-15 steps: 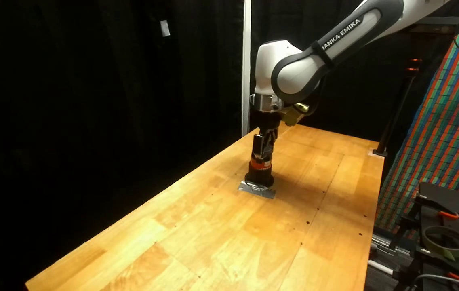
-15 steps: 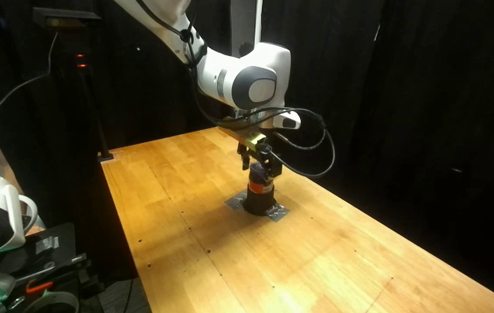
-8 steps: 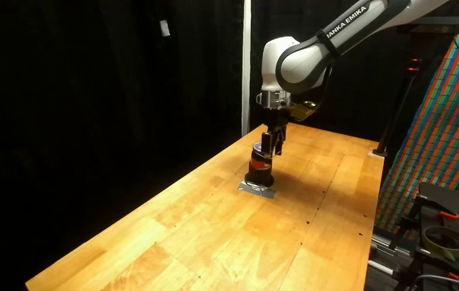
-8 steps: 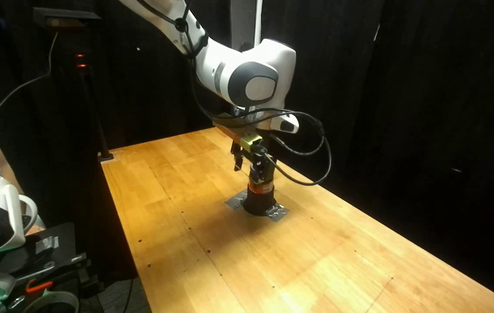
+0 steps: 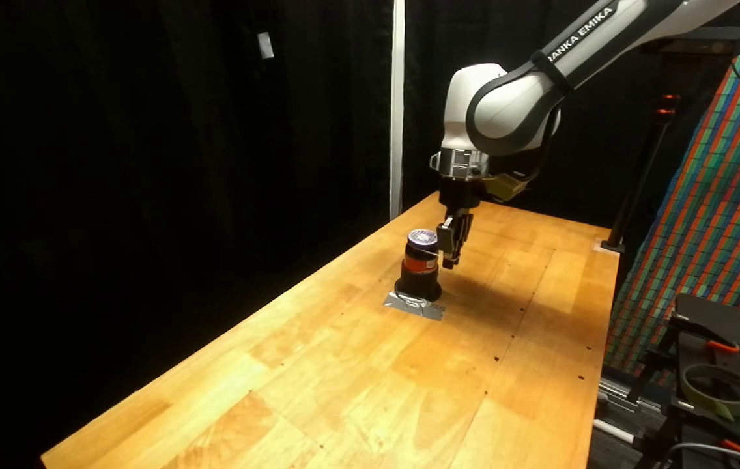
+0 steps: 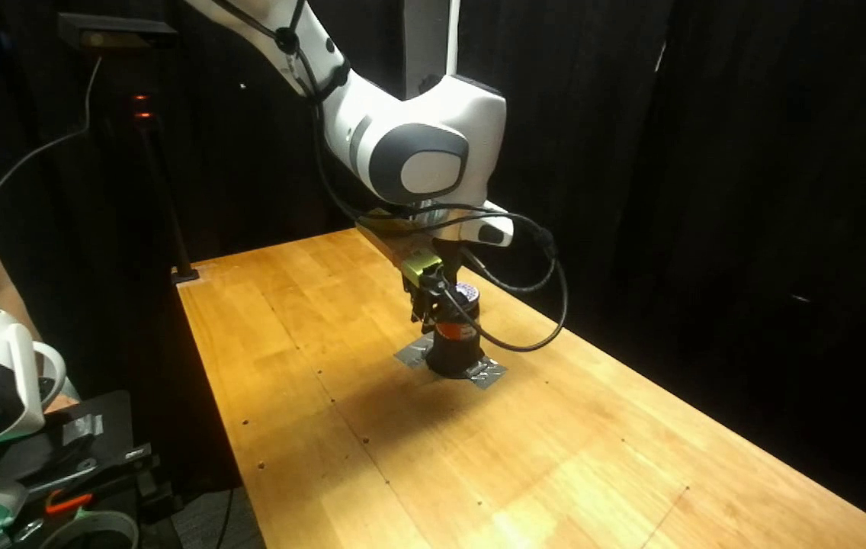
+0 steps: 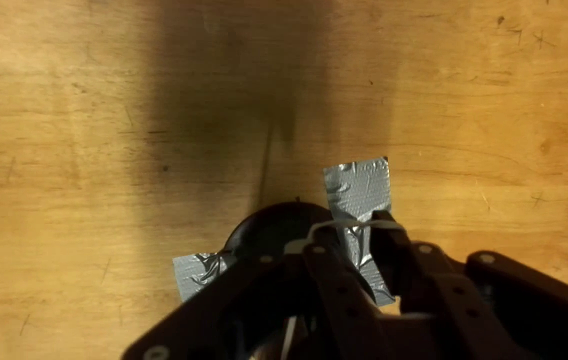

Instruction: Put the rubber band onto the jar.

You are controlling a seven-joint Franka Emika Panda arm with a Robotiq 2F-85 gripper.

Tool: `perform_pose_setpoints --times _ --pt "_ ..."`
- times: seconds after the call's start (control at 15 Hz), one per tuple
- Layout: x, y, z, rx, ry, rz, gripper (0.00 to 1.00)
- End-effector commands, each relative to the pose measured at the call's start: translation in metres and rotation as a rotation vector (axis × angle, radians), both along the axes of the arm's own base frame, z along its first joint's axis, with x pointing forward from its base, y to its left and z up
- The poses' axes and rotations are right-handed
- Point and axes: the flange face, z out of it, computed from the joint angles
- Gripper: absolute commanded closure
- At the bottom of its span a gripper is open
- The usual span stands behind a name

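Observation:
The jar stands upright, black above and below an orange-red middle, with a patterned pale lid on top. It shows in both exterior views, and its dark base is taped to the table. Just beside the jar, lower than the lid, is my gripper, pointing down. In the wrist view the fingers are partly drawn in, with a gap between them. A pale rubber band loops round the outside of the fingertips and spans that gap. Another pale strand runs back toward the jar. How far the band goes round the jar is mostly hidden.
Silver tape strips fix the jar's base to the wooden table. A black post rises at the table's far corner. Black cables hang from the wrist close to the jar. A side cart stands off the table.
My gripper has moved off the jar's top to its side. Its fingers have drawn closer together. The lid has come into view, and the jar has not moved.

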Motion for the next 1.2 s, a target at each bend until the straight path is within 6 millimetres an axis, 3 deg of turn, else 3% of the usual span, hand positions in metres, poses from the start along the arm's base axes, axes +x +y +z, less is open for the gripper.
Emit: perform_pose_setpoints --times 0.0,0.13,0.4,0.6,1.13 --pt "-0.025 -0.005 0.016 -0.004 -0.154 -0.026 0.93" --pt "-0.030 -0.008 0.018 -0.017 -0.260 -0.045 0.97" --pt "-0.045 -0.015 0.012 -0.037 -0.442 -0.081 0.90" --pt "-0.058 -0.018 0.002 -0.026 -0.523 -0.119 0.91" --pt "-0.087 -0.007 -0.014 0.079 -0.725 -0.188 0.91"
